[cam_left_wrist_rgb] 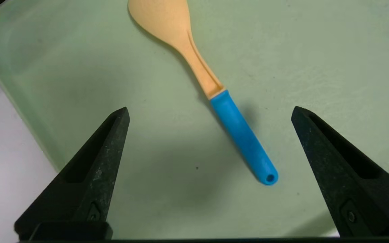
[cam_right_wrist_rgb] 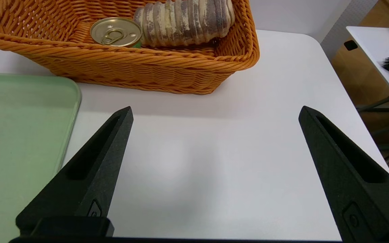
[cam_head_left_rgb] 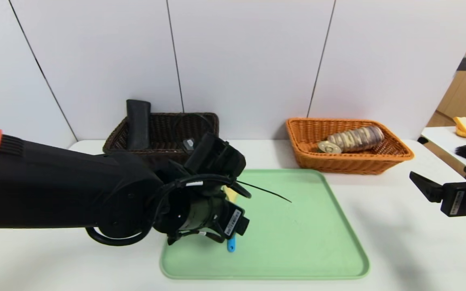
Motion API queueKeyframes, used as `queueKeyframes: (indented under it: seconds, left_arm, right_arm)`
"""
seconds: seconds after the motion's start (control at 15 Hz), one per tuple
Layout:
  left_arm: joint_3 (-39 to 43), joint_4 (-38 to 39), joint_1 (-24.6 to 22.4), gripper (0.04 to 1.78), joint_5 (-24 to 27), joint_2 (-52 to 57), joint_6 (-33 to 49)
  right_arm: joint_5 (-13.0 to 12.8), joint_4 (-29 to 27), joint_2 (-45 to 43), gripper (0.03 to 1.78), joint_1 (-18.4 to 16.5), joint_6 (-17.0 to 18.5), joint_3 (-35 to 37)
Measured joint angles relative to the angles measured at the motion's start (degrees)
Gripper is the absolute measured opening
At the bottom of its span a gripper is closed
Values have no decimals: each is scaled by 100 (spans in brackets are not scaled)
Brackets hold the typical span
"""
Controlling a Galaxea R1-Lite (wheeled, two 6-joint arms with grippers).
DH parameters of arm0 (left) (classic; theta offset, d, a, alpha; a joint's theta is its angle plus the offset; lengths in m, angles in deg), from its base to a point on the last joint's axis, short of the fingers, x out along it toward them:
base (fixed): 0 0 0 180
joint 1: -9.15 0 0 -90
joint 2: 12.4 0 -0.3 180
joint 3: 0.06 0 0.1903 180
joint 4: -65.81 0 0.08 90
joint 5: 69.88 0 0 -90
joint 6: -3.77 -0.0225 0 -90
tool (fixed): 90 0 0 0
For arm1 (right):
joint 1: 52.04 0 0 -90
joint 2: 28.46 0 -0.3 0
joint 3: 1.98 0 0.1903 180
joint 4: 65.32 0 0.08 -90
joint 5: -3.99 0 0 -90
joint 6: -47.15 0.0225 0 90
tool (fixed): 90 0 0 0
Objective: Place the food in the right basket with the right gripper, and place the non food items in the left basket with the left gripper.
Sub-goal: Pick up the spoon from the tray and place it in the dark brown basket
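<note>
Spoon [cam_left_wrist_rgb: 211, 91] (blue handle) is lying on green tray [cam_left_wrist_rgb: 79, 67], untouched; left gripper [cam_left_wrist_rgb: 209, 114] is hovering over it, jaws wide. Right gripper [cam_right_wrist_rgb: 214, 114] is waiting beside orange basket [cam_right_wrist_rgb: 147, 67], jaws wide too.

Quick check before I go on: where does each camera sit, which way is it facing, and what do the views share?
Head view: high on the robot, looking forward and down at green tray, dark basket, orange basket; both arms show.
Left wrist view: above the tray, looking down at the spoon between the open left gripper.
Right wrist view: over bare table, facing the orange basket; open right gripper.
Shared: tray in all three, orange basket in head and right wrist views only.
</note>
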Motion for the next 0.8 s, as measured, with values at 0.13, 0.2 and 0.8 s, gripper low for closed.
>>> queueKeyframes:
  seconds: [0.13, 0.2, 0.8]
  left_arm:
    - [-17, 30, -13, 169, -29, -234, -5]
    - [-26, 30, -13, 169, -33, -315, -22]
    - [-74, 267, -11, 125, -230, -647, -44]
  right_arm:
    - [5, 0, -6, 169, 4, 0, 63]
    - [5, 2, -6, 169, 6, 0, 91]
    - [11, 6, -46, 169, 10, 0, 148]
